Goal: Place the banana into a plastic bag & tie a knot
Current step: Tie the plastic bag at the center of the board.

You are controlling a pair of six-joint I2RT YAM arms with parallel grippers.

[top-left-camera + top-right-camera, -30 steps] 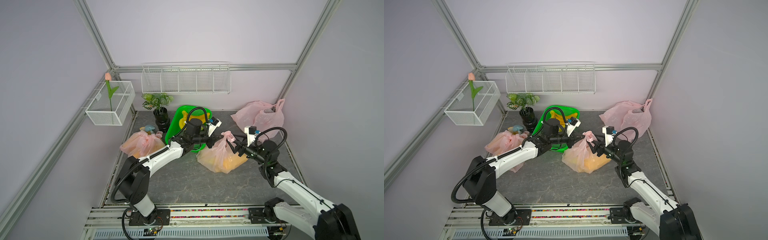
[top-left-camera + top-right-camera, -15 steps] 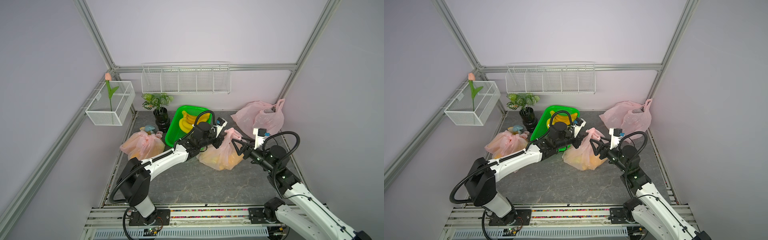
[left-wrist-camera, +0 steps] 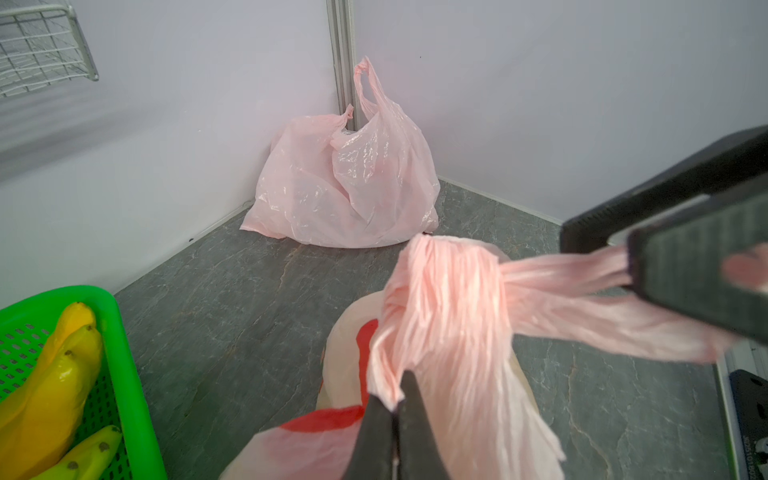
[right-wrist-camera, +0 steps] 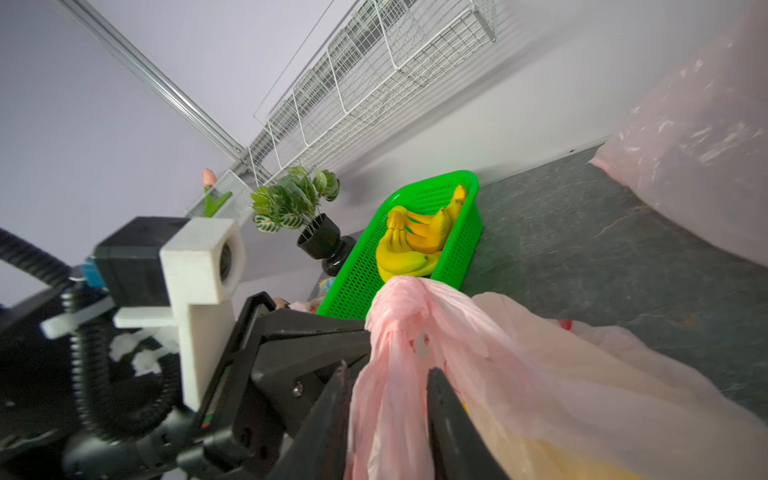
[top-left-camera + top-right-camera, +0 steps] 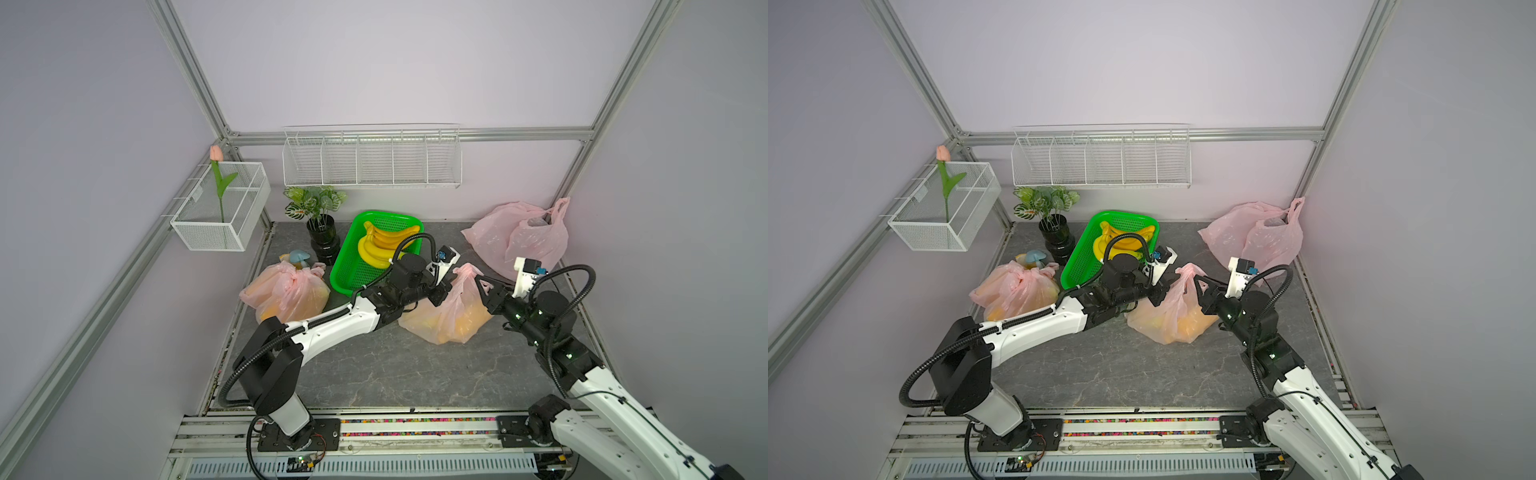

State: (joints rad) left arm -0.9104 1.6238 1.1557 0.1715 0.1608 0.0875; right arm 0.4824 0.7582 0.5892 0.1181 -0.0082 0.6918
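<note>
The pink plastic bag [image 5: 453,316] [image 5: 1177,320] rests on the grey floor, and a yellow banana shows through its lower part. Its handles are gathered into a twisted bunch [image 3: 444,282] at the top. My left gripper [image 5: 445,289] [image 3: 400,384] is shut on one handle from the basket side. My right gripper [image 5: 478,283] [image 4: 388,374] is closing on the other handle strand [image 3: 565,270], which stretches taut out of the bunch. Two more banana bunches [image 5: 382,245] [image 4: 415,245] lie in the green basket [image 5: 353,274].
A tied pink bag [image 5: 286,291] lies at the left with a blue mushroom toy [image 5: 299,257] behind it. A loose pink bag [image 5: 519,237] sits in the back right corner. A potted plant [image 5: 322,232] stands beside the basket. Wire racks [image 5: 370,158] [image 5: 220,208] hang on the walls.
The left gripper has carried the bag's top to the right. The right gripper, open a second ago, is closing on the other handle strand.
</note>
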